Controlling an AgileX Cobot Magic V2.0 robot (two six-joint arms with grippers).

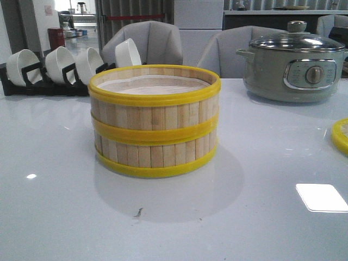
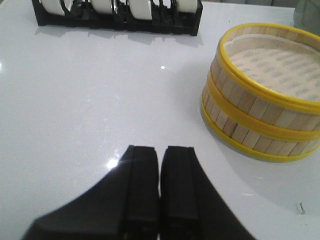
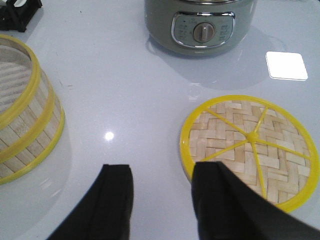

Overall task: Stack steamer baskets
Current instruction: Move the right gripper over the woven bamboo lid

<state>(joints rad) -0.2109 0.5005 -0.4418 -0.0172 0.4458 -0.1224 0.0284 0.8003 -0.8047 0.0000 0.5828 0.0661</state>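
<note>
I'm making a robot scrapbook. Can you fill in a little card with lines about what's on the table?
Stack: two round bamboo-slat steamer baskets with yellow rims, one on the other, white liner inside the upper one
Lid: flat woven bamboo lid with yellow rim, lying on the table apart from the stack, to the right of it
Left gripper: shut, holding nothing, over the table beside the stack
Right gripper: open, holding nothing, next to the lid
Behind: grey electric pot with glass lid, white ceramic bowls in a black rack
Table: glossy white tabletop

White table (image 1: pixel 54 217): stacked baskets (image 1: pixel 155 120) ctr, lid (image 3: pixel 250 147) rt, pot (image 1: pixel 293 65), bowl rack (image 1: pixel 49 84) behind.
</note>
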